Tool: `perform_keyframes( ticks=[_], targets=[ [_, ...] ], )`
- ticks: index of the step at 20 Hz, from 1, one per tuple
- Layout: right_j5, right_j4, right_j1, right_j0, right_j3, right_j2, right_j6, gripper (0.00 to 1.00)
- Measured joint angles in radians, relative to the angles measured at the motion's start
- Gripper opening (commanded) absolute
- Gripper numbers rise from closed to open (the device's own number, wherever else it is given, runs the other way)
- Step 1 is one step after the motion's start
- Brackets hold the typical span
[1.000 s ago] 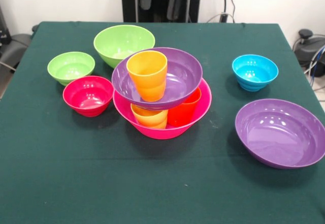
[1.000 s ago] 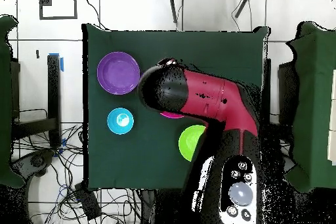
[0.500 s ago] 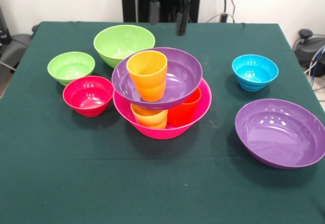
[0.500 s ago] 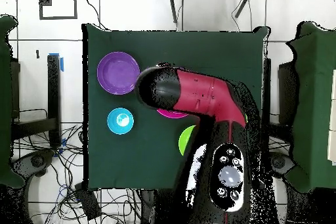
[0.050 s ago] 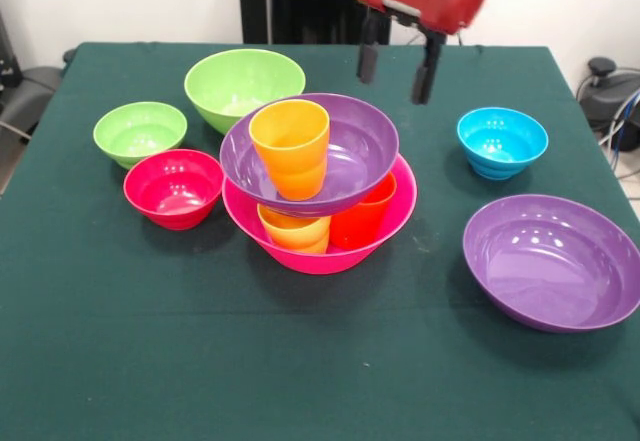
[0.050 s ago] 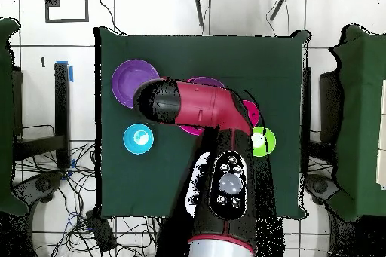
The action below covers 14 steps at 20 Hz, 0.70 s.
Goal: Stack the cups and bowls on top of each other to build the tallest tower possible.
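Observation:
The tower stands mid-table in the front view. Its base is the hot-pink bowl (image 5: 330, 258), which holds a yellow-orange cup (image 5: 296, 232) and a red-orange cup (image 5: 363, 217). A purple bowl (image 5: 362, 151) rests tilted on those cups, and an orange cup (image 5: 291, 147) stands upright inside it. My gripper (image 5: 397, 67) hangs open and empty above the table, behind the tower's right side and apart from it. In the overhead view the red arm (image 6: 219, 111) hides the gripper and most of the tower.
Left of the tower sit a large light-green bowl (image 5: 243, 85), a small light-green bowl (image 5: 140, 132) and a red bowl (image 5: 173, 188). To its right are a blue bowl (image 5: 502, 142) and a second purple bowl (image 5: 552, 261). A dark green cloth (image 5: 300, 371) covers the table.
The arm has swung rightward in the front view and the gripper has come down into fuller view, behind the tower. The bowls and cups have not moved.

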Motion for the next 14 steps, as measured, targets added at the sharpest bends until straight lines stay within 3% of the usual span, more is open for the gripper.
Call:
perform_keyframes(
  ticks=[14],
  targets=[
    [0.012, 0.107, 0.117, 0.19, -0.083, -0.113, 0.117, 1.0]
  ],
)
